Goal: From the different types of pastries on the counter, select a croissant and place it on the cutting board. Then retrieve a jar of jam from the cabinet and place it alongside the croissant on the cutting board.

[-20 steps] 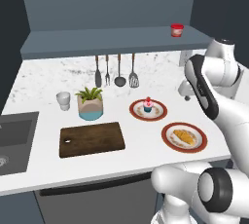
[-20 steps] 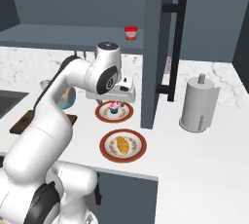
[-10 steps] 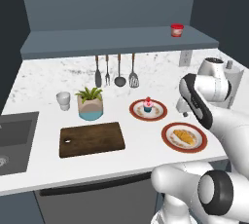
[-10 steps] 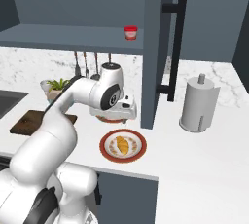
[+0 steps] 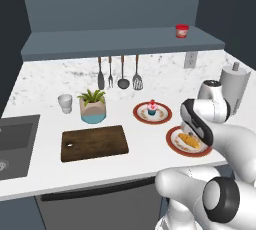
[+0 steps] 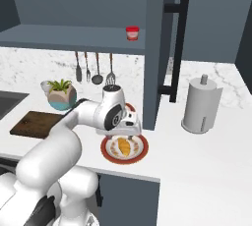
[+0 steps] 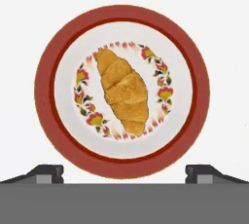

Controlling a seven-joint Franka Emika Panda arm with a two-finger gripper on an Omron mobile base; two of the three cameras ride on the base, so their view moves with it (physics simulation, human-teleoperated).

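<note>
The gripper (image 7: 124, 172) hangs directly above the croissant (image 7: 122, 90), its two dark fingertips (image 7: 46, 173) spread wide apart, wider than the pastry itself, with nothing between them. The croissant lies in the middle of a round red-rimmed plate (image 7: 48, 121) with a flowered ring, set near the front edge of the white marbled counter (image 5: 45, 81). From the left base view the arm's hand covers part of that plate (image 5: 175, 141), and most of the golden croissant (image 5: 189, 140) shows beside it.

Just behind and to the left sits a second plate (image 5: 141, 112) carrying the pink-frosted cupcake (image 5: 152, 107). Further left, well apart from both plates, the dark cutting board (image 5: 94, 143) lies bare on the counter, and behind it stand a potted plant (image 5: 92, 105) and a white cup (image 5: 65, 103). To the right stands a paper towel roll (image 6: 201, 105). Utensils (image 5: 118, 72) hang on the back wall. Farthest away, the red jar of jam (image 5: 182, 31) stands on the open ledge of the cabinet (image 5: 110, 41).
</note>
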